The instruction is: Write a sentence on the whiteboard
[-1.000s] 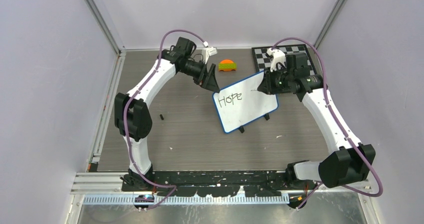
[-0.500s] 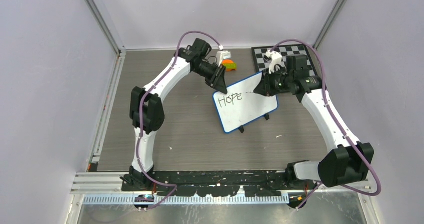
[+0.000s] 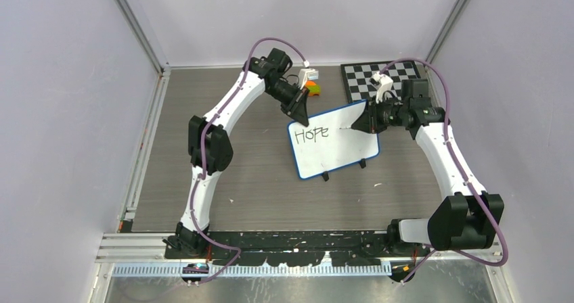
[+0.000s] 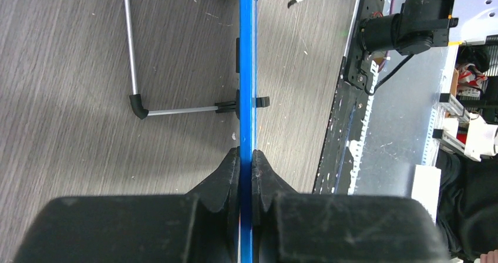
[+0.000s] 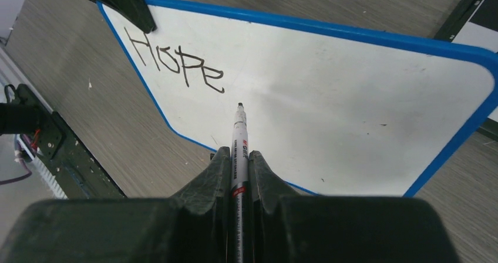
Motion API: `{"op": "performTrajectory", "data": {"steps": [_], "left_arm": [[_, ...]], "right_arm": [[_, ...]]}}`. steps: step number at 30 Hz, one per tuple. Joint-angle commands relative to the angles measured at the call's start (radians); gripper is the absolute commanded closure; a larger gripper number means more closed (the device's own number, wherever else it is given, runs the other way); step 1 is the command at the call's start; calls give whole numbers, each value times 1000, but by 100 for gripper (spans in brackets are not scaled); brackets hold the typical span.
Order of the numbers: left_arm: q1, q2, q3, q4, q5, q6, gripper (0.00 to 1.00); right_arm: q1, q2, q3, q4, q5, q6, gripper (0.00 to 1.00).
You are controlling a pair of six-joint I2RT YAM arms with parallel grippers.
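The whiteboard [image 3: 335, 151], white with a blue rim, stands tilted mid-table with "Hope" written at its upper left [image 5: 176, 63]. My left gripper [image 3: 302, 118] is shut on the board's top-left corner; the left wrist view shows the blue rim [image 4: 246, 69] edge-on, pinched between both fingers [image 4: 246, 157]. My right gripper [image 3: 361, 124] is shut on a white marker [image 5: 239, 140]. The marker's black tip points at the board just right of the word, at or very near the surface.
A black-and-white checkered board [image 3: 382, 73] lies at the back right. An orange and green object [image 3: 312, 84] sits behind the left wrist. A small black piece [image 3: 219, 158] lies on the left of the table. The board's wire stand [image 4: 136, 98] reaches back underneath.
My left gripper moved right onto the whiteboard's top-left corner and closed on its rim. The right gripper stayed almost still with the marker.
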Motion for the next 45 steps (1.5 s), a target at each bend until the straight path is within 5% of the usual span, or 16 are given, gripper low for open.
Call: {"op": "performTrajectory", "data": {"steps": [1, 15, 45], "left_arm": [[-23, -5, 9, -35, -16, -4, 98], [-50, 3, 8, -10, -72, -45, 100], [-49, 2, -3, -8, -73, -41, 100]], "right_arm": [[0, -44, -21, 47, -45, -15, 100], [8, -29, -26, 167, 30, 83, 100], [98, 14, -24, 134, 146, 30, 100]]}}
